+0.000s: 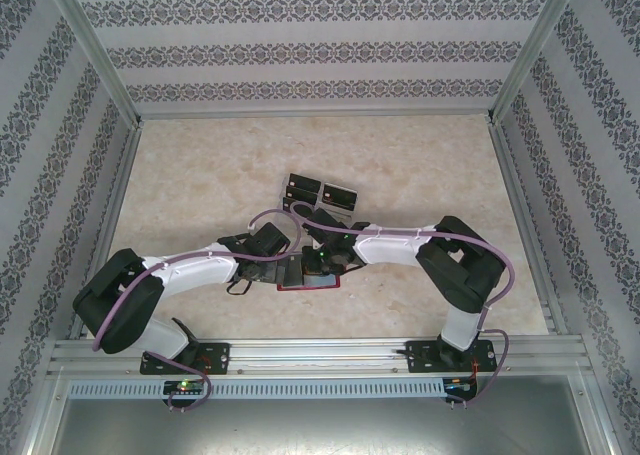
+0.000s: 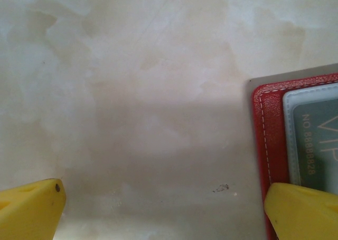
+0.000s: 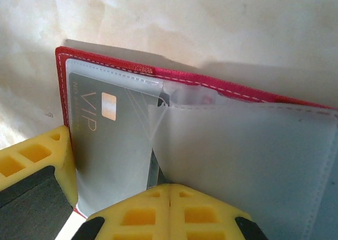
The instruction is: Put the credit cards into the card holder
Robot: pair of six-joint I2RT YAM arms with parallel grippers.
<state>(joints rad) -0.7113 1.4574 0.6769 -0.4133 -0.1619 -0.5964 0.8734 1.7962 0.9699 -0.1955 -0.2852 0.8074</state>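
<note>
The red card holder (image 1: pixel 312 284) lies open on the table between both arms. A black VIP credit card (image 3: pixel 103 129) sits inside its clear left sleeve, which also shows as the credit card (image 2: pixel 317 145) in the red card holder (image 2: pixel 269 129). My right gripper (image 3: pixel 169 192) is shut over the holder's middle. The thin dark edge of the VIP card (image 3: pixel 155 169) runs up from its tips between the clear sleeves (image 3: pixel 237 155). My left gripper (image 2: pixel 163 208) is open, its right finger (image 2: pixel 301 211) resting on the holder's left edge. Several credit cards (image 1: pixel 301 187) (image 1: pixel 340 195) lie behind the arms.
The left gripper's yellow finger (image 3: pixel 34 166) stands just left of the card holder (image 3: pixel 62 92) in the right wrist view. Bare marbled tabletop (image 2: pixel 132 103) spreads left of the holder. Patterned walls and metal rails (image 1: pixel 310 115) enclose the table.
</note>
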